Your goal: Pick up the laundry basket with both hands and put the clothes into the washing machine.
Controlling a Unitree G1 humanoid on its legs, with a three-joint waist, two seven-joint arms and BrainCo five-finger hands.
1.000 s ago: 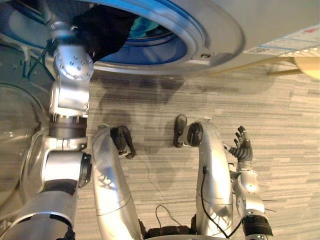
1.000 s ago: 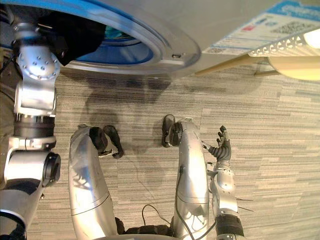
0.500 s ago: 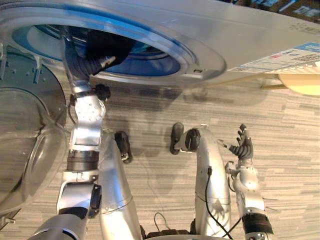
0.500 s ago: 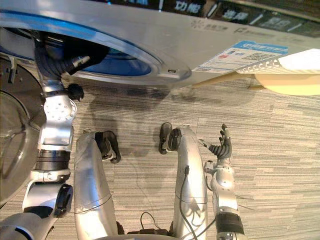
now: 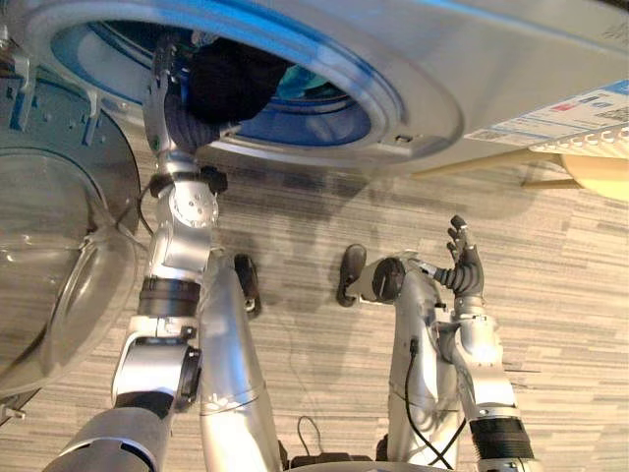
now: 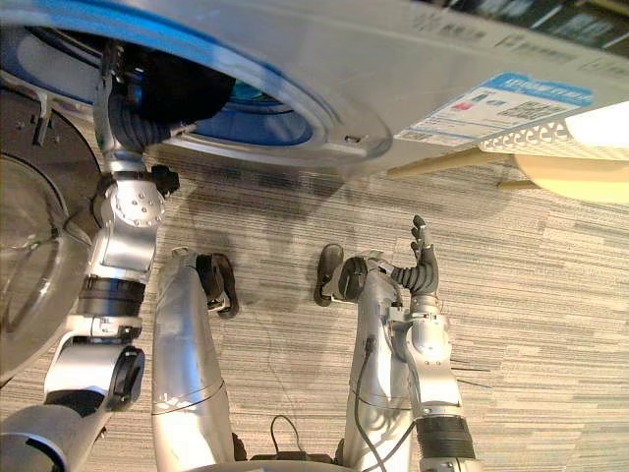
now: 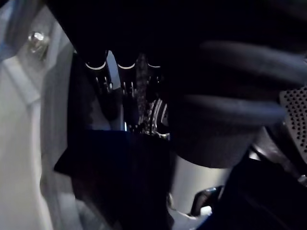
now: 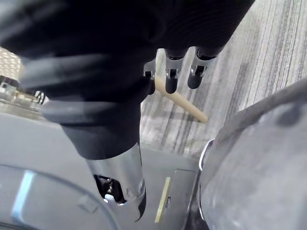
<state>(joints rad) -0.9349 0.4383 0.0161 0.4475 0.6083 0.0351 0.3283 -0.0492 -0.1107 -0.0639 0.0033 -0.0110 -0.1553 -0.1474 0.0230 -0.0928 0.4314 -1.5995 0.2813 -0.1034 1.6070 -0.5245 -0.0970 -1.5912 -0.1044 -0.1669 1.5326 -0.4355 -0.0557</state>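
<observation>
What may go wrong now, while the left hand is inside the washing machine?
The dark clothes lie near the drum's mouth by the left hand; pulling the hand out may drag them onto the floor. The open glass door stands close beside that arm and might be knocked.

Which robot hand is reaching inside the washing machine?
The left hand: its arm goes up into the round blue-rimmed opening of the silver washing machine. The right hand hangs outside, open, above the striped grey floor.

Beneath you lies a grey carpet floor (image 5: 295, 226) with fine stripes. To your right stands a cream round piece of furniture (image 5: 598, 177) on slanted light wooden legs (image 5: 472, 163).
</observation>
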